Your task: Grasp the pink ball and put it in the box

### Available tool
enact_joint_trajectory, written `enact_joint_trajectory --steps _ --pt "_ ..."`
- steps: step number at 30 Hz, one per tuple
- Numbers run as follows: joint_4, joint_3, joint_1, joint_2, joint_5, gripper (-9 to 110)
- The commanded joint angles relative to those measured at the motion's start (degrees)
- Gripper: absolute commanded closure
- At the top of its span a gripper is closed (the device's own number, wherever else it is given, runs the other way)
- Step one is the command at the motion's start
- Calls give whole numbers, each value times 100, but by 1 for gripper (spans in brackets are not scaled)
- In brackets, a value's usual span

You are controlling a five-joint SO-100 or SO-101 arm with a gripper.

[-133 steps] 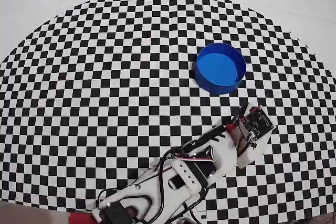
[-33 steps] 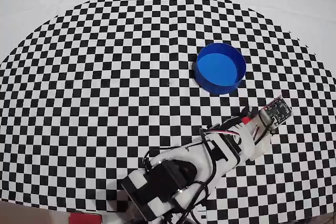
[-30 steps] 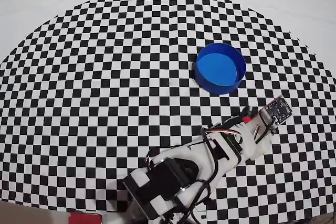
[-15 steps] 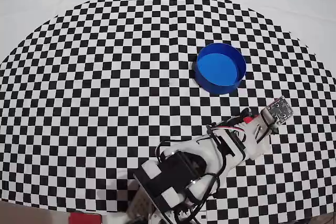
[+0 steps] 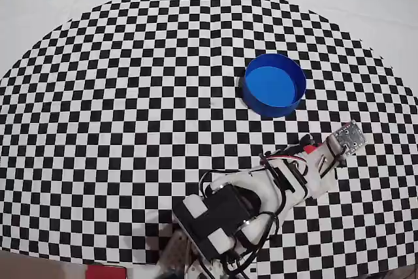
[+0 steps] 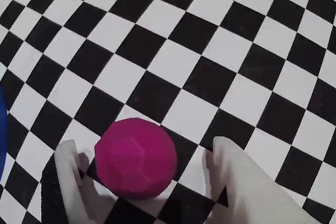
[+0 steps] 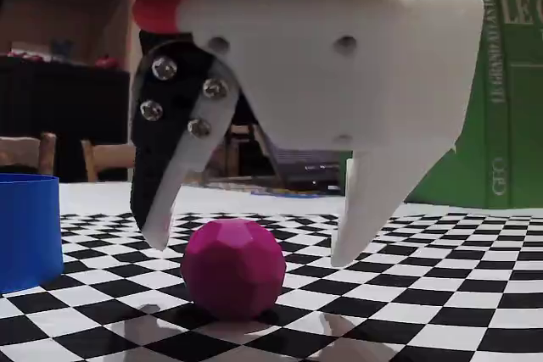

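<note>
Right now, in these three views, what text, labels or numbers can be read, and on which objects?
"LE C": large pale letters, cut off by the frame edge, on the green book behind the gripper in the fixed view.
Vertical print and a small emblem on the same book's spine: too blurred to read.
Pink ball, box, checkered mat: no text.

Matt faceted pink ball [image 7: 232,266]; smooth white plastic tool [image 7: 254,243].

Claw [image 7: 254,243] lowered, fingers spread wide
</note>
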Motion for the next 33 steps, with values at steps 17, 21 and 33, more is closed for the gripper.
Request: enact_joint_trajectory --steps 17,21,33 --pt "0 -360 -70 -167 123 72" --pt "0 -369 -79 -185 123 72" --pt "0 -483 -88 -299 132 72"
